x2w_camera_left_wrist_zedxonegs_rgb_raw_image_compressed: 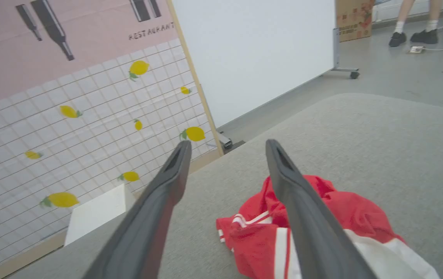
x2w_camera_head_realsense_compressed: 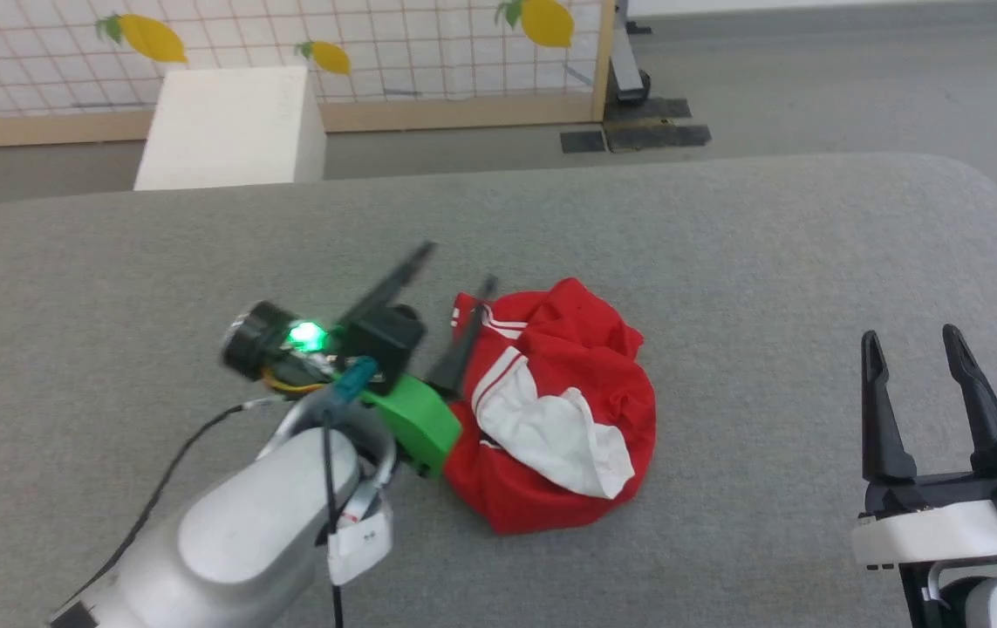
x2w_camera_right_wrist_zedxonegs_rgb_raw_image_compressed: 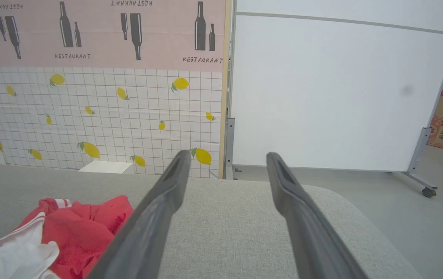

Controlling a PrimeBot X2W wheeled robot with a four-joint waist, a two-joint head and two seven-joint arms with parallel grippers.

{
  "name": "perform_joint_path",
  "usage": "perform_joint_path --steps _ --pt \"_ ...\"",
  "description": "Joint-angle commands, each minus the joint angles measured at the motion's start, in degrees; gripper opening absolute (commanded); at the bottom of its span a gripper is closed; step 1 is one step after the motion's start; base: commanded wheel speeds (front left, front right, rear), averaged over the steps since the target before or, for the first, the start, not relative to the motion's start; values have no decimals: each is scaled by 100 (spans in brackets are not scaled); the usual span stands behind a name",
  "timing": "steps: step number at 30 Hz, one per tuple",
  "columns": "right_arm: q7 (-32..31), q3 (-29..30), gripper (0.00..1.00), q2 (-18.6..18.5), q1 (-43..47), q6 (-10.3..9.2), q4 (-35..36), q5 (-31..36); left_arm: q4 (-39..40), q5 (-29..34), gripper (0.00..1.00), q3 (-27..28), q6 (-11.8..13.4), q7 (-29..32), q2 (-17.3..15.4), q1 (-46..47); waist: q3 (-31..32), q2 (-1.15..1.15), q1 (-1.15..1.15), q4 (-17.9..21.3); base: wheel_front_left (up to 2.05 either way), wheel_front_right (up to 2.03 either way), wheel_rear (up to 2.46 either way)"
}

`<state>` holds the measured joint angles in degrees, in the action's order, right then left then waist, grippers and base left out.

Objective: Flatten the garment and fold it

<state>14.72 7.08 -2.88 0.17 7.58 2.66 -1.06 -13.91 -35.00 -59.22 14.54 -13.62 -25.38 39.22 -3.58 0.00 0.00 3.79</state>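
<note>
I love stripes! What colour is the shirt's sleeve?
The sleeve is red, white-striped; head view best.

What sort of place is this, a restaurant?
Likely a staged robot test area, not a real restaurant: a printed lemon-and-bottle backdrop, a white partition on wheels, and a grey padded table holding a crumpled red T-shirt.

The garment (x2w_camera_head_realsense_compressed: 559,410) lies on the table (x2w_camera_head_realsense_compressed: 725,227) between left gripper (x2w_camera_head_realsense_compressed: 459,265) and right gripper (x2w_camera_head_realsense_compressed: 910,333).

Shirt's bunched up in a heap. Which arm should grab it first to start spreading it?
Probably left. The left gripper hangs open with one finger at the garment edge; the right gripper, also open, sits well off to the side over the grey surface.
</note>
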Motion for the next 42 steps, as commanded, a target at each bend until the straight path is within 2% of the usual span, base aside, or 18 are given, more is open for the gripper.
perform_joint_path --steps 1,3,6,9,12,17,23,31,37,42 --pt "28 -2 100 1 76 -9 39 -24 62 130 100 201 276 -88 -64 -201 176 0 0 -194 0 0 0" --pt "28 17 100 1 101 -9 67 -41 302 299 100 660 666 -130 -66 -452 200 0 0 -266 0 0 0" --pt "28 28 100 1 117 -9 98 -71 856 711 100 1417 981 -135 -45 -914 194 0 0 -328 0 0 0" --pt "28 34 100 1 105 -9 117 -107 1274 1086 100 2194 1056 -136 31 -1531 175 0 0 -364 0 0 0" --pt "28 53 100 1 93 -9 142 -175 1486 1427 100 2816 985 -137 161 -2060 161 0 0 -382 0 0 0" --pt "28 96 100 1 112 -9 126 -307 1597 1836 100 3678 657 -137 585 -2841 157 0 0 -409 0 0 0" --pt "28 90 100 1 222 -9 -1 -434 1227 2069 100 4353 123 -137 1129 -3434 212 0 0 -427 0 0 0" --pt "28 -66 100 1 364 -9 -183 -490 823 2383 100 4900 -634 -138 1576 -3670 245 0 0 -456 0 0 0" --pt "28 -86 100 1 376 -9 -242 -497 624 2580 100 5214 -986 -138 1808 -3684 243 0 0 -482 0 0 0" --pt "28 -89 100 1 372 -9 -262 -476 559 2744 100 5401 -1155 -138 1932 -3693 261 0 0 -485 0 0 0"
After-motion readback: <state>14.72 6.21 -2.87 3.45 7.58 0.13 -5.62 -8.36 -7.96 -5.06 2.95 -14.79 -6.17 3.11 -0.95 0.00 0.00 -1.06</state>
